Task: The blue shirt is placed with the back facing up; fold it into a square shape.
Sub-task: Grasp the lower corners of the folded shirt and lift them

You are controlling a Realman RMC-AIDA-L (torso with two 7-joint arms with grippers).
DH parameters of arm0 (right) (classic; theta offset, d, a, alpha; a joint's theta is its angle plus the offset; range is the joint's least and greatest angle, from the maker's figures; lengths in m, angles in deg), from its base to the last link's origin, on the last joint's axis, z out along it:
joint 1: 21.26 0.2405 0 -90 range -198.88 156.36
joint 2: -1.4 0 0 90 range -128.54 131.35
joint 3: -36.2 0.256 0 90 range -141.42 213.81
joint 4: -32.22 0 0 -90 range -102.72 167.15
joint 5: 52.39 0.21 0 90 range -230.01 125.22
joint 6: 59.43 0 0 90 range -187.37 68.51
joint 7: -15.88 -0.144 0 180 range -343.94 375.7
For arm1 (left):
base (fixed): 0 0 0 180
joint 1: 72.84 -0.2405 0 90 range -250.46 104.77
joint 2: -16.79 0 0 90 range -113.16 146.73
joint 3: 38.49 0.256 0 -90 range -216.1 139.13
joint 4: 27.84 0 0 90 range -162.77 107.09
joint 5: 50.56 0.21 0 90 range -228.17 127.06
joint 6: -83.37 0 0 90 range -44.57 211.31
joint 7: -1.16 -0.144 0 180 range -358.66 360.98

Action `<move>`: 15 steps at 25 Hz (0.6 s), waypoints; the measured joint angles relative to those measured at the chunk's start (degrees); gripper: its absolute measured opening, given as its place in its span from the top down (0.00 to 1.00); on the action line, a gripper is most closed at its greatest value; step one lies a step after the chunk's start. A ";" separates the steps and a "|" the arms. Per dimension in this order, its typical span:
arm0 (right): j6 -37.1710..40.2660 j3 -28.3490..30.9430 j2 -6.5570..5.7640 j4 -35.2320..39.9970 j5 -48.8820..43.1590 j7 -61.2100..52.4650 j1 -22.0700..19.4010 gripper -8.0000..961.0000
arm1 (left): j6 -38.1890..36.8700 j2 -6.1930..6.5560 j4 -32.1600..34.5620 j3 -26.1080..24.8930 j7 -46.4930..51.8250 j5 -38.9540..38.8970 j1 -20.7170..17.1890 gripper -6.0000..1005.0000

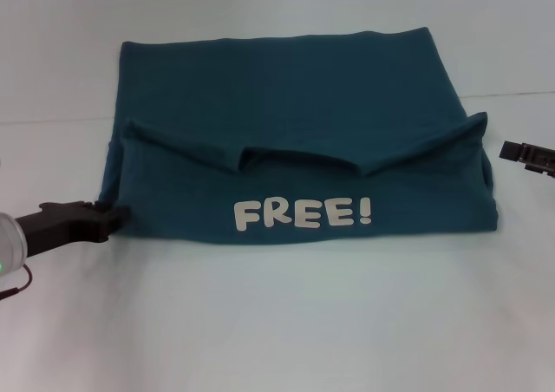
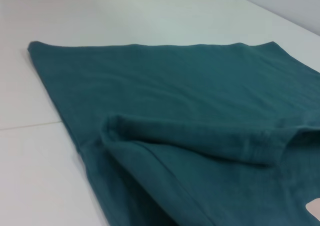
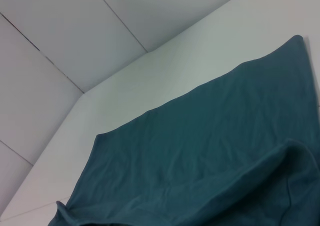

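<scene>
The left gripper (image 1: 111, 215) lies low at the near left corner of the blue shirt (image 1: 286, 106), its dark fingertips touching the folded edge there; whether the jaws are pinching cloth or merely resting against it cannot be told, since the tips merge with the dark fabric in the head view. Behind them the black gripper body and a silvery wrist section reach back toward the left frame edge, nearly level with the white table (image 1: 277, 323), with a thin dark cable hanging below. The right gripper (image 1: 527, 156) shows only as a small black piece at the right frame edge, just beside the shirt's right side and apart from it; most of it is cut off, so the state of its jaws cannot be told. The shirt lies flat in the middle of the table, its near part folded over so that the white "FREE!" lettering (image 1: 303, 213) faces up, with the collar edge and both sleeves forming a raised ridge across the middle. Neither wrist view shows its own fingers: the left wrist view shows the folded ridge (image 2: 200, 136) close up, and the right wrist view shows the plain far panel (image 3: 210, 136) and the wall behind.
</scene>
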 joint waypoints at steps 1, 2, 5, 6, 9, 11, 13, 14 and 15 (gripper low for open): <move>0.00 0.00 0.00 -0.01 -0.01 -0.02 -0.02 0.12 | -0.12 -0.01 0.11 0.00 0.00 0.00 -0.04 0.73; 0.00 0.00 -0.01 -0.01 -0.01 -0.05 -0.04 0.12 | -0.26 -0.01 0.18 0.08 0.00 0.00 -0.05 0.77; 0.00 0.00 -0.02 0.03 -0.01 -0.16 -0.08 0.12 | -0.68 -0.01 0.19 0.34 0.02 0.45 0.05 0.69; 0.01 0.00 -0.02 0.04 -0.01 -0.17 -0.11 0.12 | -0.88 -0.01 0.19 0.35 0.03 0.67 0.14 0.66; 0.02 0.02 -0.02 0.09 -0.01 -0.20 -0.19 0.12 | -1.28 -0.01 0.13 0.80 0.07 1.20 0.29 0.58; 0.03 0.06 -0.02 0.10 -0.01 -0.19 -0.23 0.12 | -0.94 -0.01 0.00 1.07 0.07 1.27 0.34 0.53; 0.01 0.07 -0.02 0.03 -0.01 -0.12 -0.24 0.12 | -0.75 -0.01 -0.07 1.09 0.01 1.29 0.34 0.48; -0.02 0.08 -0.02 -0.01 -0.01 -0.08 -0.24 0.12 | -0.71 -0.01 -0.08 1.12 -0.06 1.29 0.34 0.47; -0.05 0.09 -0.01 -0.04 -0.01 -0.05 -0.24 0.12 | -0.70 -0.01 -0.08 1.26 -0.14 1.30 0.35 0.46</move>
